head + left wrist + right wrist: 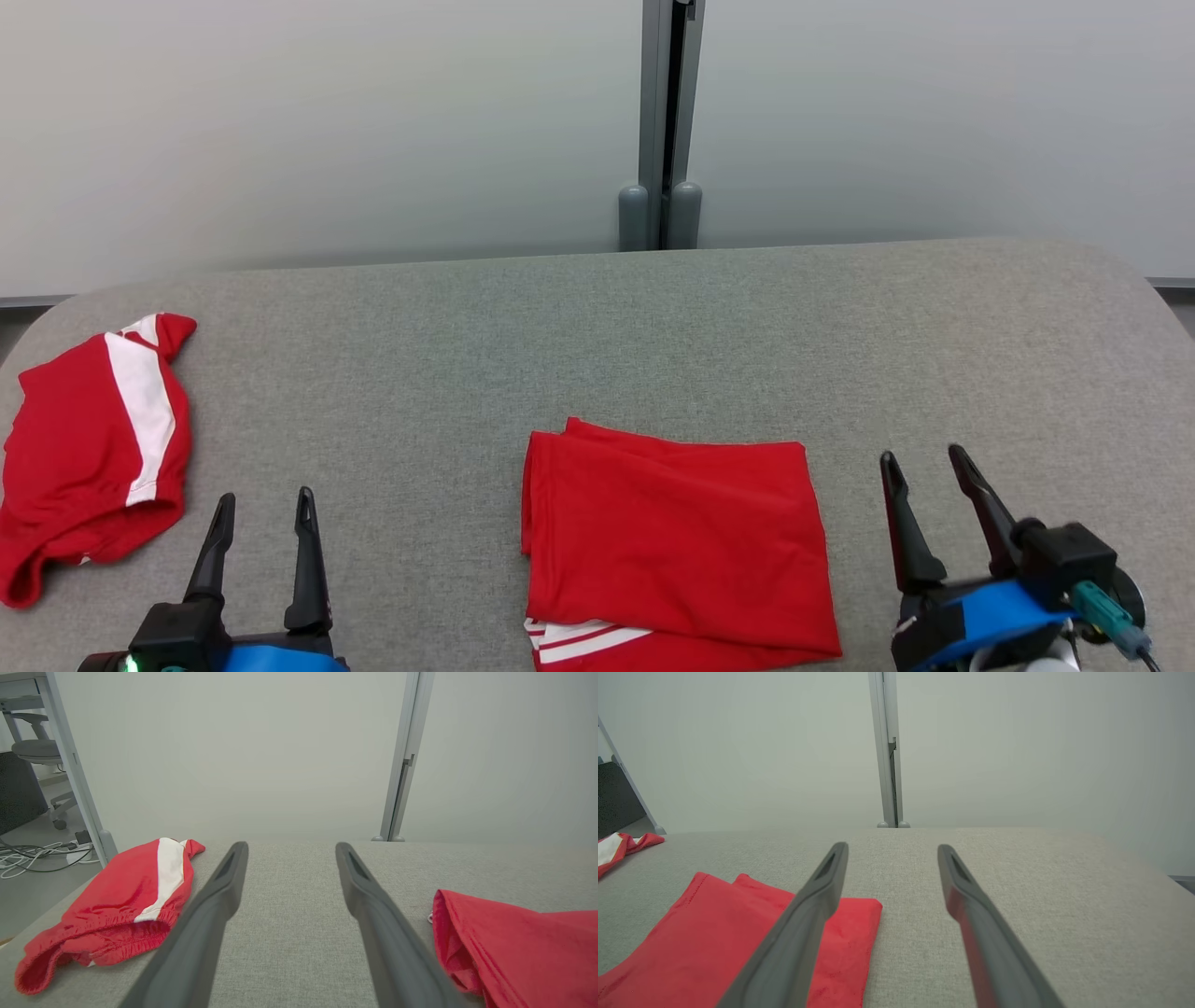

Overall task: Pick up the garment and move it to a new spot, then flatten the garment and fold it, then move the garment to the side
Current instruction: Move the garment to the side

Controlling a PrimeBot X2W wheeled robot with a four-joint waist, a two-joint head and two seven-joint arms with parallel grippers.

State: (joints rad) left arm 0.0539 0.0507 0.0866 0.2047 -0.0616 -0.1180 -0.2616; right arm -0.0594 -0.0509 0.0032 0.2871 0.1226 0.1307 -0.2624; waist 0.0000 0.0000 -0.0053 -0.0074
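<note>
Starting left, the shorts [93,439] lie crumpled; push the garment [672,541] there and you could tangle them. Left gripper [264,497] and right gripper [922,455] stand apart, empty, flanking the folded garment at centre front. Pinch one layer and the fold likely opens. Head view shows its stripes [579,639]; left wrist view shows the shorts' waistband [117,938].

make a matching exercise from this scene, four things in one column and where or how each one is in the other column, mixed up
Column one
1. folded garment
2. crumpled garment
3. left end effector
4. right end effector

Column two
A. at the left edge of the table, white stripe showing
B. open, to the right of the folded garment, holding nothing
C. lying flat at the table's near middle
D. open, between the two garments, holding nothing

Pairs: 1-C, 2-A, 3-D, 4-B
</note>
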